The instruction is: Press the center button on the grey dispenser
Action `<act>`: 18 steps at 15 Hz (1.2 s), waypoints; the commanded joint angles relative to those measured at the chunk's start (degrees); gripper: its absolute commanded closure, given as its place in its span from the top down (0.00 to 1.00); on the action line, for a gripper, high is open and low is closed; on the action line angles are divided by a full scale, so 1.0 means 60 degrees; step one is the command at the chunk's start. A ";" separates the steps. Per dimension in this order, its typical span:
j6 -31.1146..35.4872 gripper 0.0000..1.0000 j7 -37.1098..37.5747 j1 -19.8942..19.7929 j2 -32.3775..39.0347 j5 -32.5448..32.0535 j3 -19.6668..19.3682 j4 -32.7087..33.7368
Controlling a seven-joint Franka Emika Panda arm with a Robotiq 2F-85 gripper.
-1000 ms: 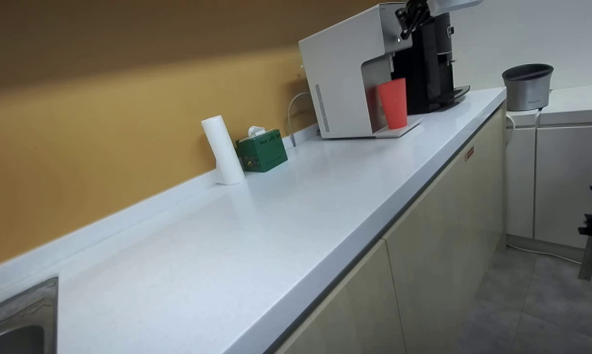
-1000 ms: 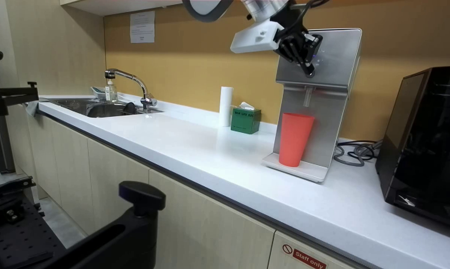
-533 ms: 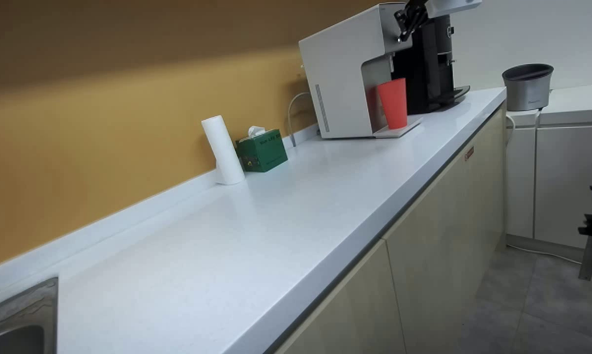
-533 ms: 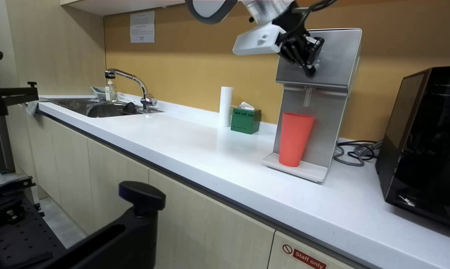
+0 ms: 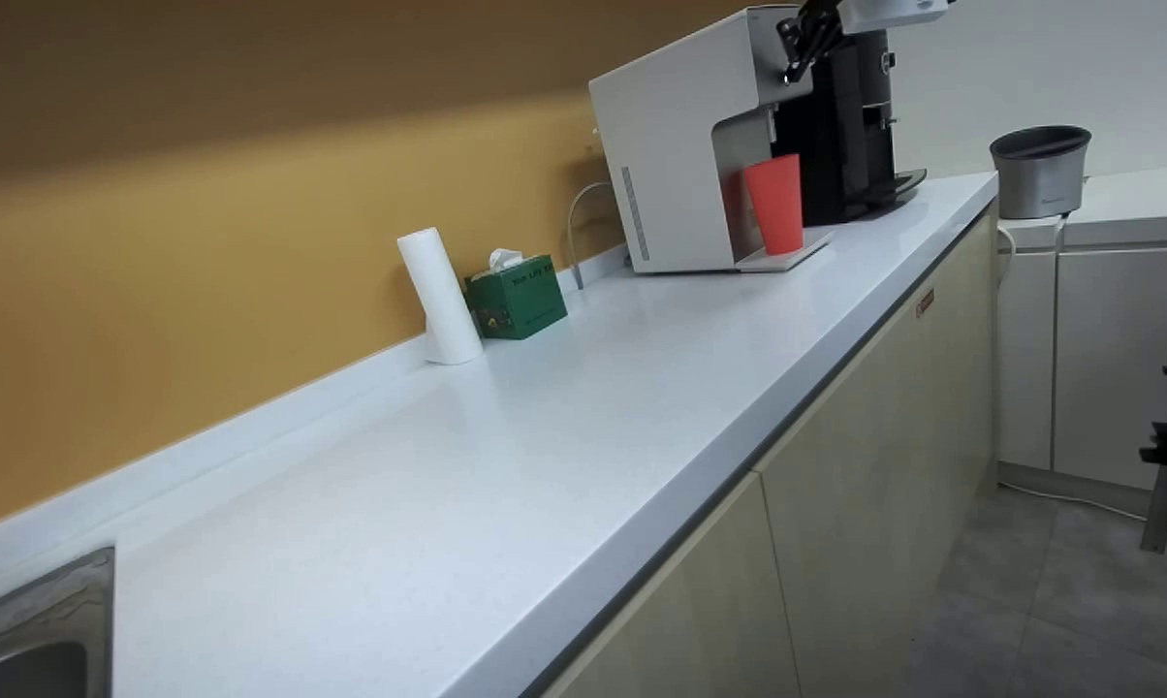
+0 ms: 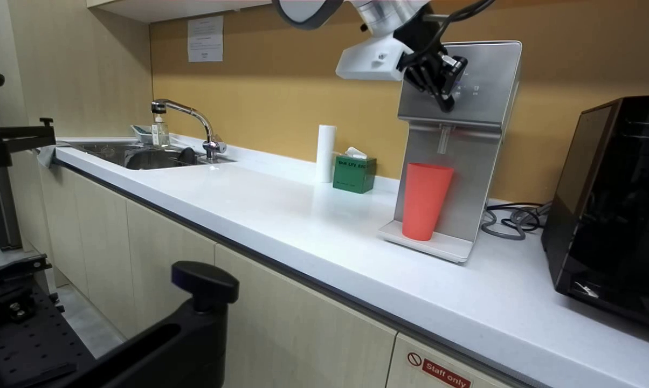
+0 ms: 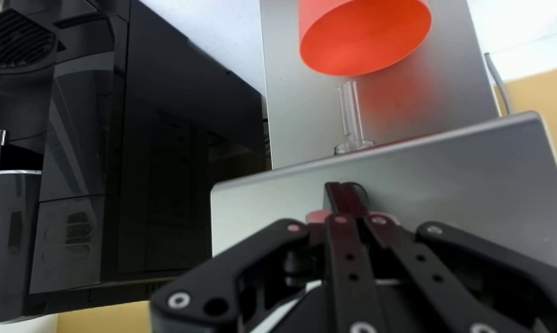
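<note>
The arm [image 6: 390, 19] slopes down, fingers [image 7: 337, 202] closed together at the round button [image 7: 362, 192] of the grey dispenser [image 6: 478, 156]. Long axis vertical, it stands on the bench [image 6: 281, 199], facing away from the wall [image 6: 273, 94].

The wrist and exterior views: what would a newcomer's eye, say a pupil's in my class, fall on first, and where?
Probably the red cup, vivid against the grey, standing on the base of the grey dispenser. Next, the dark gripper, jaws shut, at the dispenser's upper front; whether it touches cannot be told. In the wrist view, a glossy black machine fills much of the left side.
</note>
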 commanded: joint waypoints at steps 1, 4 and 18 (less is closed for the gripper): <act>-0.0552 0.00 -0.0675 -0.0082 0.0432 0.1095 0.0125 0.0707; -0.0817 0.00 -0.1323 -0.0131 0.0428 0.1909 0.0098 0.0782; -0.0542 0.26 0.4394 -0.3223 -0.3186 -0.6514 0.2576 -0.3481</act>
